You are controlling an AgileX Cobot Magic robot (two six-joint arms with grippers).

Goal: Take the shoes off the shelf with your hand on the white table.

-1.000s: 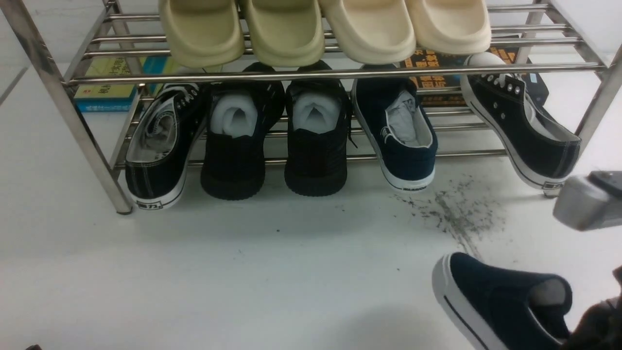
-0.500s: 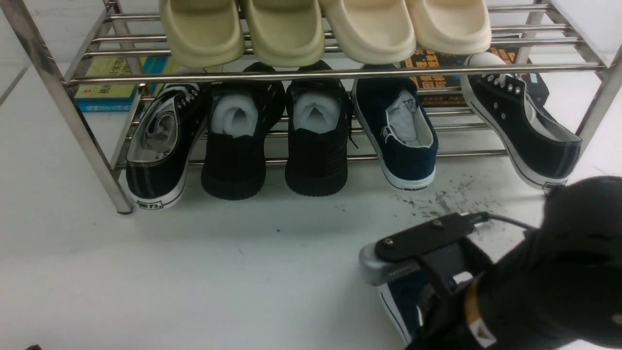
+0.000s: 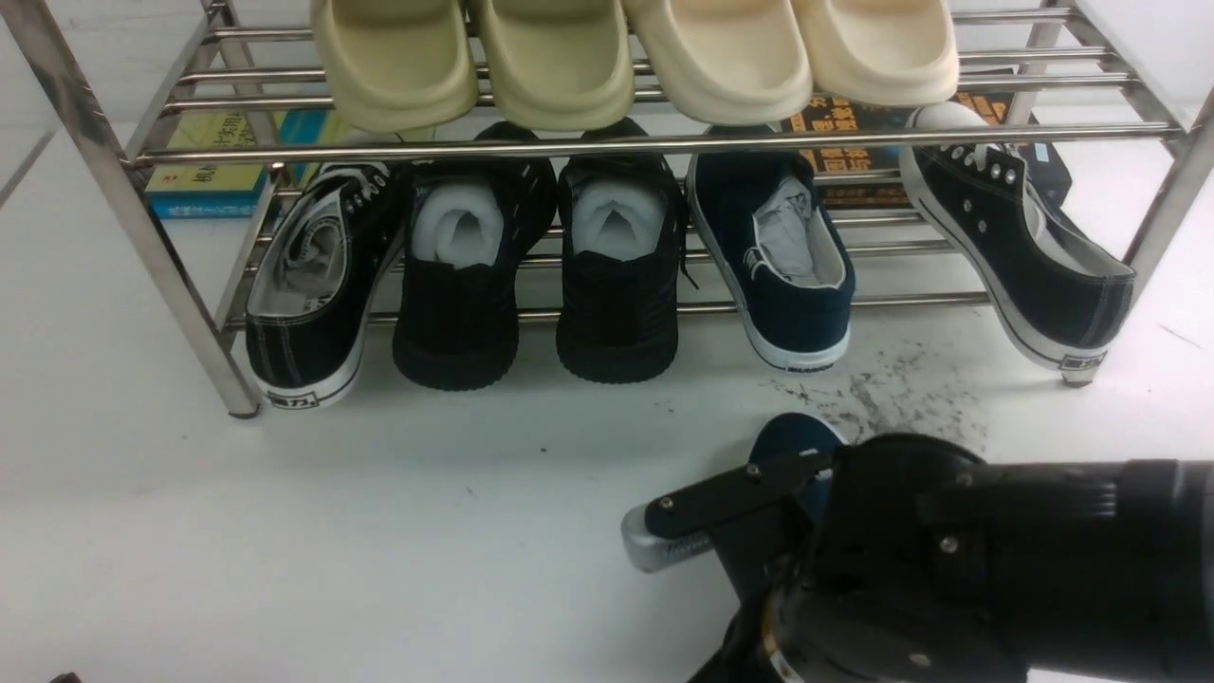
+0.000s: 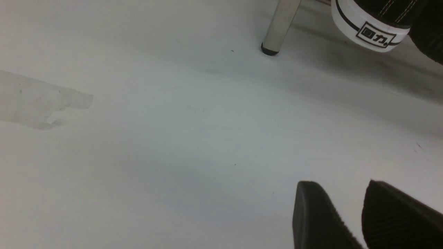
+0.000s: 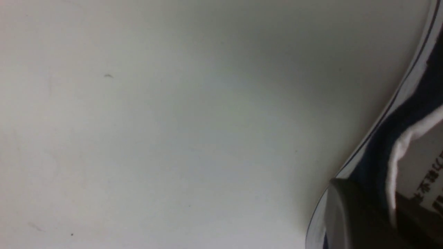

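Far left, the left gripper (image 4: 342,185) hovers over the bench (image 3: 379,531) by the left leg of the shelf (image 3: 607,144), jaws narrowly parted and empty. On the lower tier the shelved slip-on (image 3: 773,256) lies toe-in, heel overhanging the front bar, its long axis roughly fore-and-aft. Directly before it the right hand (image 3: 910,541) is clenched on the near slip-on (image 3: 792,438), low at the bench; this hand is judged far the nearer for the remaining shoe once it lets go.

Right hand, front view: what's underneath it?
A navy slip-on: only its rounded toe shows past the hand, over the white table. The hand covers the rest of the shoe.
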